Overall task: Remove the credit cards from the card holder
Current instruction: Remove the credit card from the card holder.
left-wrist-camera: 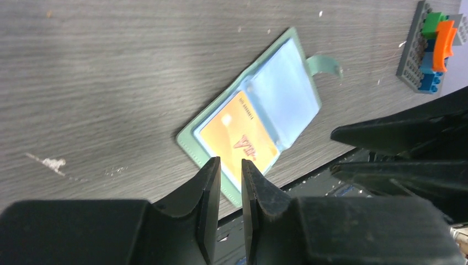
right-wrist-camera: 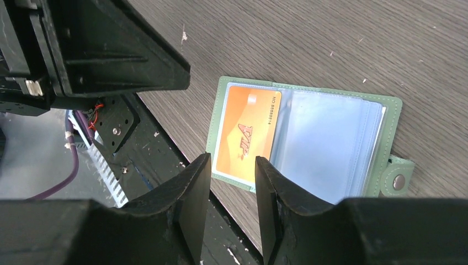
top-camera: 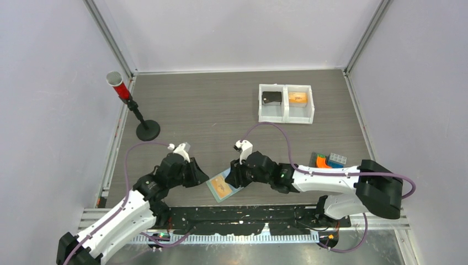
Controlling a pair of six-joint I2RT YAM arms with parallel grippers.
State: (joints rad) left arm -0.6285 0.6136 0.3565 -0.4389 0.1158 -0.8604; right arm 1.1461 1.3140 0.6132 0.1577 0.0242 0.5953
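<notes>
The sage-green card holder (top-camera: 213,186) (left-wrist-camera: 187,141) (right-wrist-camera: 221,110) lies open and flat at the table's near edge, between my two arms. Its snap tab (right-wrist-camera: 398,179) sticks out at one side. An orange-tan credit card (top-camera: 223,188) (left-wrist-camera: 237,135) (right-wrist-camera: 248,130) sits in one half; the other half shows pale blue pockets (right-wrist-camera: 325,143). My left gripper (top-camera: 202,178) (left-wrist-camera: 230,163) hovers just left of the holder, jaws a narrow gap apart, nothing between them. My right gripper (top-camera: 233,175) (right-wrist-camera: 233,160) hovers over the holder's right half, open and holding nothing.
A white two-part bin (top-camera: 286,117) at the back right holds a black flat piece (top-camera: 271,97) and an orange item (top-camera: 298,97). A red-and-white tube on a black stand (top-camera: 132,107) is at the back left. A toy brick block (top-camera: 326,160) (left-wrist-camera: 433,49) lies right of the holder.
</notes>
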